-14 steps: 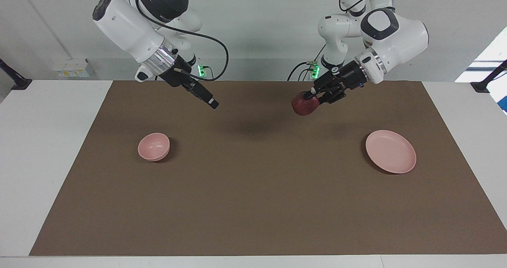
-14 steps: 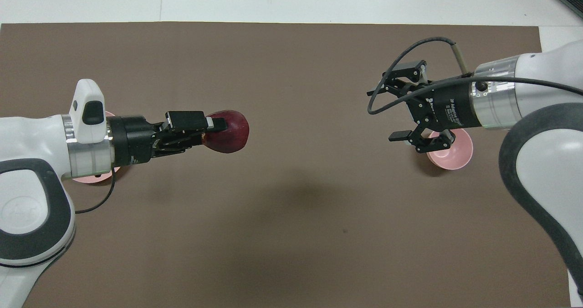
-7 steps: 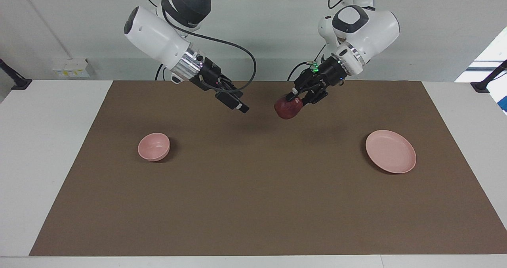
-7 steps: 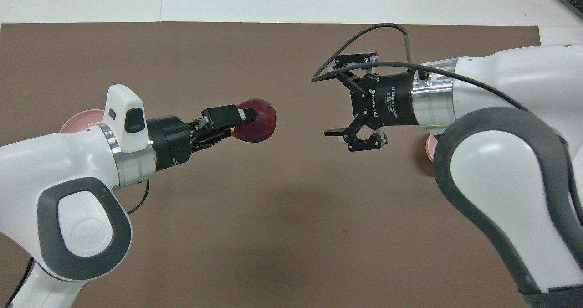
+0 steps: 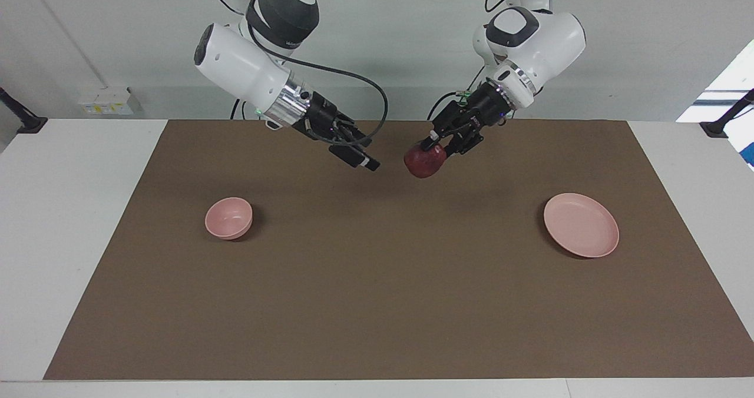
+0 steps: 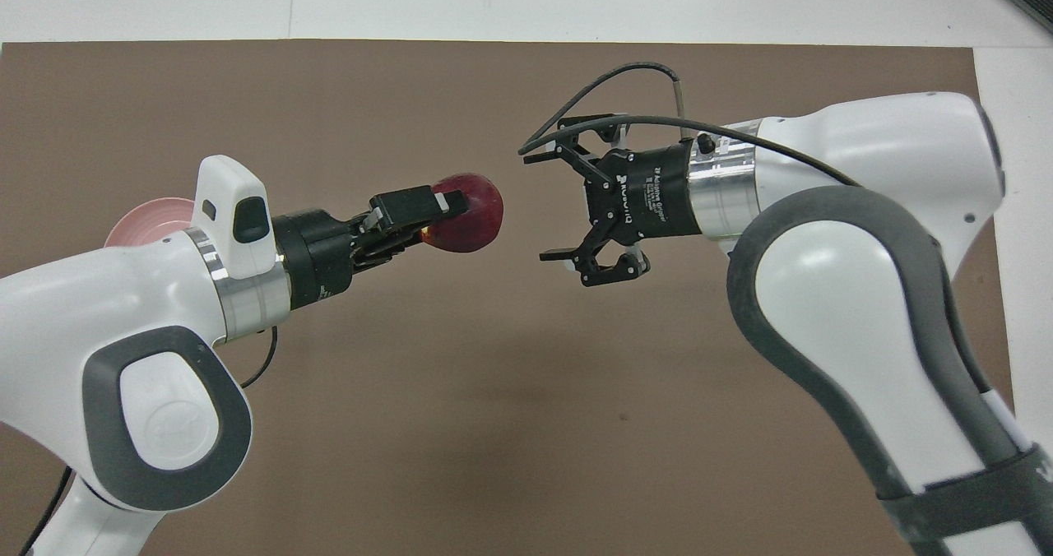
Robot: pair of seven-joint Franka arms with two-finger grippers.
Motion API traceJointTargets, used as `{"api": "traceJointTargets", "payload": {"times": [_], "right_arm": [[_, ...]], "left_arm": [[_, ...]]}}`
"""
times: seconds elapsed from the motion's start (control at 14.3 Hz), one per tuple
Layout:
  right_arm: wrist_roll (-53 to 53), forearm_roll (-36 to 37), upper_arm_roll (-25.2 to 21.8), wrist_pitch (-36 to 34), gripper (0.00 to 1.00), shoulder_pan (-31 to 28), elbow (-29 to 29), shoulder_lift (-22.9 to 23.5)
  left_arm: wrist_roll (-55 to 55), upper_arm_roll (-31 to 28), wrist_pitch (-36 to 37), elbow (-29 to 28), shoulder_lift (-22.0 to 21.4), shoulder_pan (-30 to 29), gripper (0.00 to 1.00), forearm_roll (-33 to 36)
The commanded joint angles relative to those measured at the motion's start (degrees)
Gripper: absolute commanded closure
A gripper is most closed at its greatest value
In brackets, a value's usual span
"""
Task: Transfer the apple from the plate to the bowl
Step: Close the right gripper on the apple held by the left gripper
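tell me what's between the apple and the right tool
Nothing: a bare gap of air over the brown mat separates the apple from the open right tool, in both views.

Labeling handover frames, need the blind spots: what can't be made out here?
- Overhead view: bowl fully hidden under the right arm.
- Overhead view: plate mostly covered by the left arm; only a rim sliver shows.
- Both views: the apple where the left gripper clamps it, covered by the fingers.
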State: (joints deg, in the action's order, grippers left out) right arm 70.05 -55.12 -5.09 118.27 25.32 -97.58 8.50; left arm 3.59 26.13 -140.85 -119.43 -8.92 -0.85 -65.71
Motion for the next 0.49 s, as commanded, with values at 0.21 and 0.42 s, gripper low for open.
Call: {"api": "traceJointTargets", "payload": {"times": [0.21,0.42], "right_arm": [[0.44,-0.87,0.34,3.71,0.00,2.72,0.81,1.52],[0.35,-0.60,0.34,6.08,0.00,3.25,2.13,2.31]], "left_arm": [[1.42,-0.20,-1.00,-1.16,-1.45,0.84,1.00,-0.73],[1.68,-0.20,-0.83,-1.16,-1.45,0.93,1.00,-0.64]]}}
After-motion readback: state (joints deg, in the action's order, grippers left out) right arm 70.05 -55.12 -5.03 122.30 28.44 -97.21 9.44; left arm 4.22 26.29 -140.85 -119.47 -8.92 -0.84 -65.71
